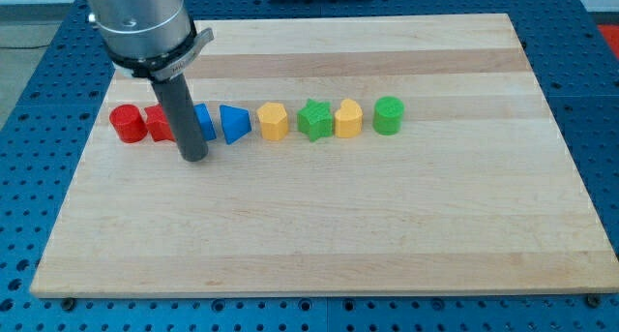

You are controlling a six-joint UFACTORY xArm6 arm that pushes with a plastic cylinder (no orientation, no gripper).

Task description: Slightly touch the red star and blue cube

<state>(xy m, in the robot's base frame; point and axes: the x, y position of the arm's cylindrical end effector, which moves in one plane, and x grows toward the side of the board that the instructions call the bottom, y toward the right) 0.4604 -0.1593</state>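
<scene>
Wooden board [387, 226] carries one row of blocks: red cylinder [126, 123], red star [157, 125], blue cube [202, 124], blue wedge [235, 124], yellow block [274, 122], green star [313, 120], a second yellow block [348, 119], green cylinder [389, 115]. Star and cube are partly hidden by the rod. My tip [194, 158] is seen just below the gap between them; contact cannot be told. No fingers are fitted.

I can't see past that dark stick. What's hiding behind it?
Behind my rod, whose tip rests on the board, sit a red block and a blue block. The rod covers part of each, so their shapes stay unclear.
</scene>
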